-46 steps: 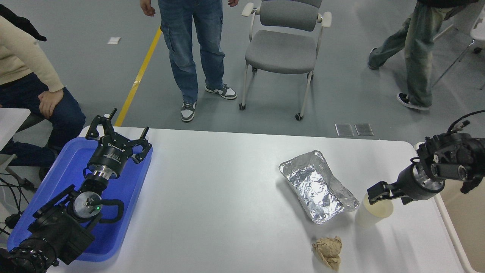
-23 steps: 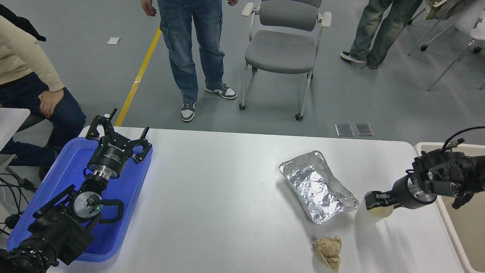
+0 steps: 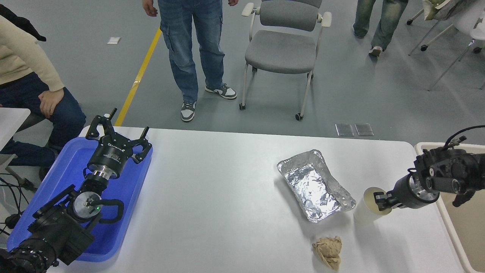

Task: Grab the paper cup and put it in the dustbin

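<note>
The right gripper (image 3: 380,201) grips the rim of the paper cup (image 3: 368,207) near the table's (image 3: 227,197) right edge, beside the dustbin (image 3: 451,227); the left gripper (image 3: 117,138) rests spread apart

Bright even overhead light, soft shadows, glare on foil tray (image 3: 315,185), sharp focus.

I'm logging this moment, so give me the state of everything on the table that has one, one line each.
paper cup: upright, right gripper at its rim, beside the foil tray.
foil tray: crinkled, open side up, nothing in it.
brown paper ball: crumpled, lying free.
dustbin: open, at the table's right edge.
blue tray: flat, under the parked left gripper, which is open.
</note>
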{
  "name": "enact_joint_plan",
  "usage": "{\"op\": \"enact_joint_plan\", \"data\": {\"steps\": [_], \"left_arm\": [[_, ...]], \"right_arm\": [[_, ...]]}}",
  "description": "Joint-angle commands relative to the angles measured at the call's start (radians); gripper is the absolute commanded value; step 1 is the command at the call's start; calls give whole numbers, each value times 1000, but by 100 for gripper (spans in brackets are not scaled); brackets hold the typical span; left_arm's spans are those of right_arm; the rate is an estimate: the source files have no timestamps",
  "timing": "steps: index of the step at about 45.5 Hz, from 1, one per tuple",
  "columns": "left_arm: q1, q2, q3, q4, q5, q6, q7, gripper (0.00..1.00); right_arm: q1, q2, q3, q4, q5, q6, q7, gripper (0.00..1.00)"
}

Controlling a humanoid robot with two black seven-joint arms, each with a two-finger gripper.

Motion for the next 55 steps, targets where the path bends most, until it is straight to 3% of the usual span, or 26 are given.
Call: {"op": "enact_joint_plan", "data": {"steps": [1, 14, 30, 55], "left_arm": [[-1, 0, 0, 0, 0, 0, 0, 100], [0, 0, 0, 0, 0, 0, 0, 100], [-1, 0, 0, 0, 1, 0, 0, 100], [0, 0, 0, 0, 1, 2, 0, 100]], "right_arm": [[45, -23, 6, 48, 0, 15, -9, 0], [258, -125, -26, 265, -14, 38, -6, 0], [560, -135, -125, 316, -13, 423, -2, 0], [967, -139, -208, 345, -2, 425, -3, 0]]}}
